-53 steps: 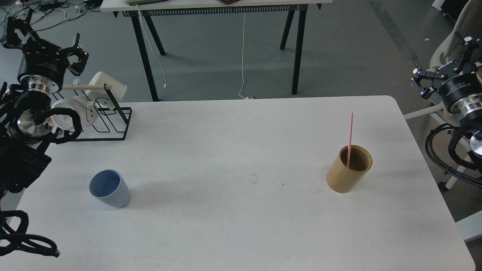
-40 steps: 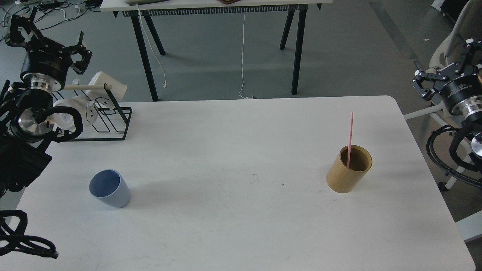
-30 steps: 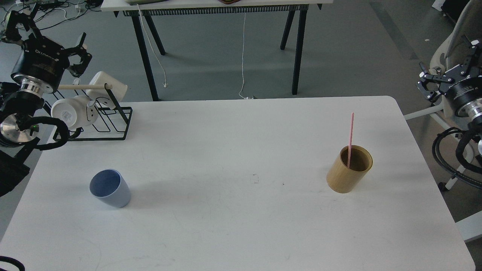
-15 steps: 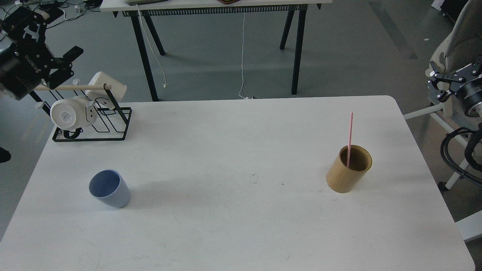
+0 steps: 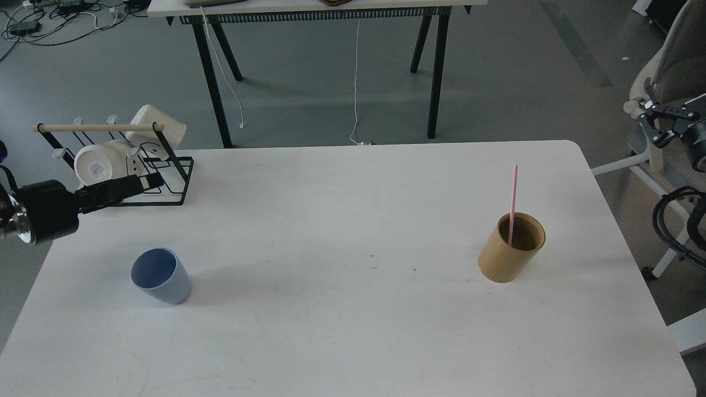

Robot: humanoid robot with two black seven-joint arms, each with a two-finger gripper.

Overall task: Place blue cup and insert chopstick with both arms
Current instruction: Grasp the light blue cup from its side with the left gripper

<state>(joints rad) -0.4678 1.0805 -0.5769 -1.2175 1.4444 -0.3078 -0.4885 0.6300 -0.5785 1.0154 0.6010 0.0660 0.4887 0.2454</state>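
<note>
The blue cup [image 5: 160, 283] stands upright on the white table [image 5: 353, 331] at the front left. A tan cylindrical holder [image 5: 511, 248] stands at the right with one pink chopstick [image 5: 513, 193] upright in it. My left gripper [image 5: 154, 181] comes in well above the table from the left edge, pointing right, in front of the mug rack and well behind the blue cup. It is seen side-on, so its fingers cannot be told apart. My right gripper [image 5: 650, 124] is off the table at the right edge, partly cut off, far from the holder. Both hold nothing that I can see.
A black wire rack [image 5: 177, 165] with a wooden bar holds white mugs [image 5: 94, 161] at the table's back left corner. A second table with black legs [image 5: 436, 71] stands behind. A chair [image 5: 670, 66] stands off the table's right side.
</note>
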